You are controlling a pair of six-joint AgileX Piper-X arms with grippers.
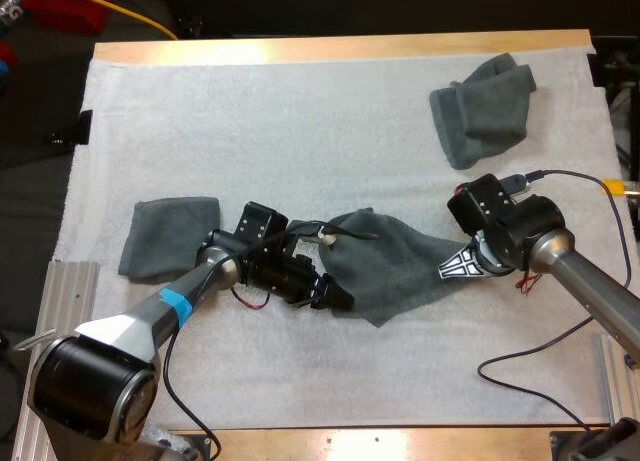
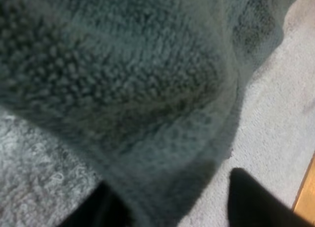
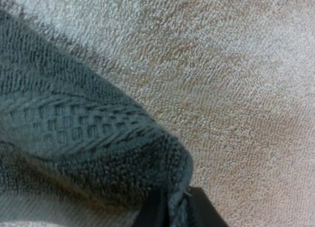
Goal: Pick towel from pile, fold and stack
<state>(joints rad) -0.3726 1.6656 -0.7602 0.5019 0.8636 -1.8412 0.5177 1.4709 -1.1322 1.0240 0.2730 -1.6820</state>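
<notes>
One corner only looks clamped: right gripper (image 1: 447,268) pinches the towel (image 1: 390,266), left gripper (image 1: 343,301) straddles its left edge with fingers apart, so any pull could drag it askew.

Left arm (image 1: 130,331): silver shell, blue band, black joints. Right tool (image 3: 174,202): black with a white lattice plate.

High camera overlooks the mat (image 1: 300,111); both wrist cameras hug one towel (image 1: 395,266).
</notes>
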